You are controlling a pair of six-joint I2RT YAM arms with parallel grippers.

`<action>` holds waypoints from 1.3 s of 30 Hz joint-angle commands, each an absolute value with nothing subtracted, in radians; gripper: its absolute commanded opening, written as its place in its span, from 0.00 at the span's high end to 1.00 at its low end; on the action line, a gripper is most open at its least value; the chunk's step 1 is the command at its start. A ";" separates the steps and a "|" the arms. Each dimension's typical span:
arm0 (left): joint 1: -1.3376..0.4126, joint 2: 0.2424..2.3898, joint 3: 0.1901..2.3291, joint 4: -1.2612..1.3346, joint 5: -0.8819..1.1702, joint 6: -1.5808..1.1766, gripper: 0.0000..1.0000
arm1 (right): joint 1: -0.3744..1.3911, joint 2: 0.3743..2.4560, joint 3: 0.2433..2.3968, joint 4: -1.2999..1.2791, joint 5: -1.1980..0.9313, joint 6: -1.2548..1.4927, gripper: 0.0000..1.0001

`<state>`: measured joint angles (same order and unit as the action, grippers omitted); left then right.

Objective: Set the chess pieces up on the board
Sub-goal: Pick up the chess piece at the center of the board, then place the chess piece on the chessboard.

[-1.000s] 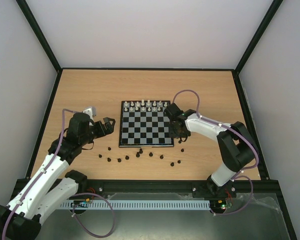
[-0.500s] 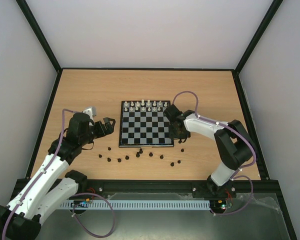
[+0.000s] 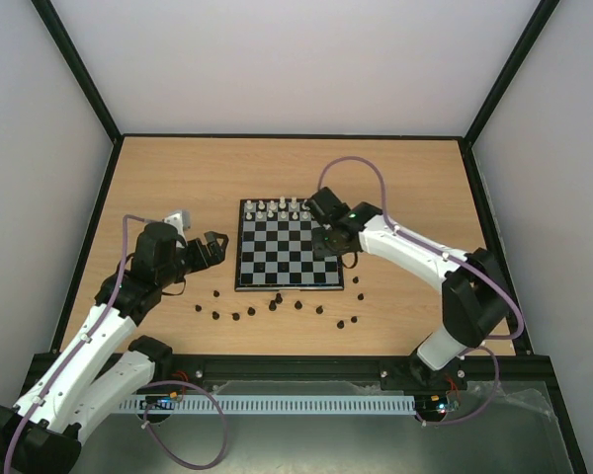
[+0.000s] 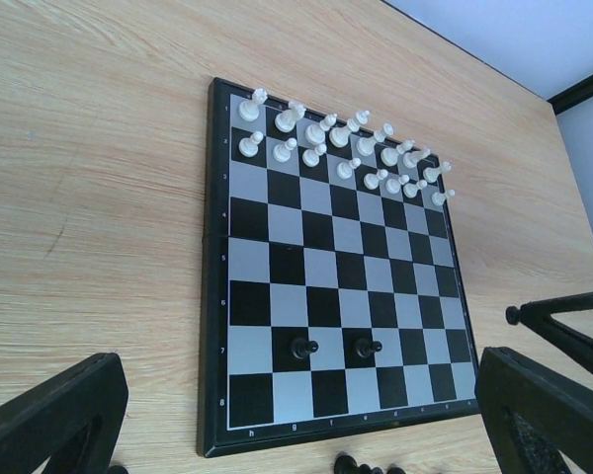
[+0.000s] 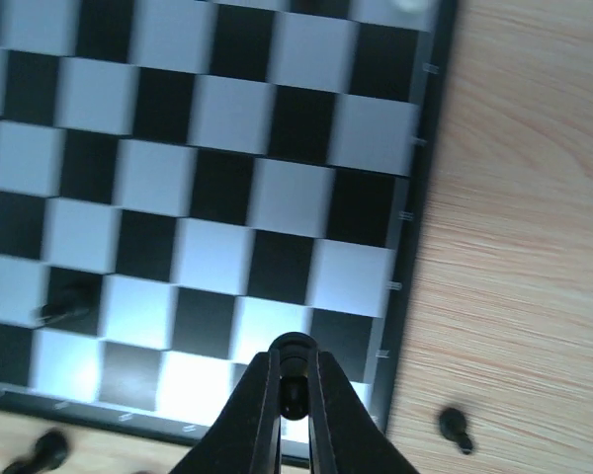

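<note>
The board [image 3: 277, 259] lies mid-table, with white chess pieces [image 3: 287, 208] along its far two rows. In the left wrist view the board [image 4: 306, 257] also carries two black pawns [image 4: 303, 348] near its close edge. My right gripper [image 3: 328, 240] hovers over the board's right side. In the right wrist view it [image 5: 295, 380] is shut on a small black piece [image 5: 295, 348] above the near right corner squares [image 5: 227, 178]. My left gripper [image 3: 217, 247] stands open left of the board with nothing between its fingers.
Several loose black pieces [image 3: 277, 301] are scattered on the wood in front of the board. One of them [image 5: 457, 430] lies just right of the board's corner. Black frame rails border the table.
My right gripper closed on a black piece beside the board's near right corner. It lifted the piece and moved left and farther back, over the board. The left arm has not moved.
</note>
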<state>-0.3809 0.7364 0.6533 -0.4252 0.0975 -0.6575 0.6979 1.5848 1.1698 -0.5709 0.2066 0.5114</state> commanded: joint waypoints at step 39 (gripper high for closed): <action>-0.374 0.715 0.640 -0.413 0.081 -0.655 0.00 | 0.894 1.976 1.471 -0.716 0.163 0.460 0.79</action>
<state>-0.3809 0.7197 0.6533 -0.4248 0.0879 -0.6582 0.8860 1.9713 1.4502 -0.6609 0.1612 0.4667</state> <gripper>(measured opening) 0.994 0.180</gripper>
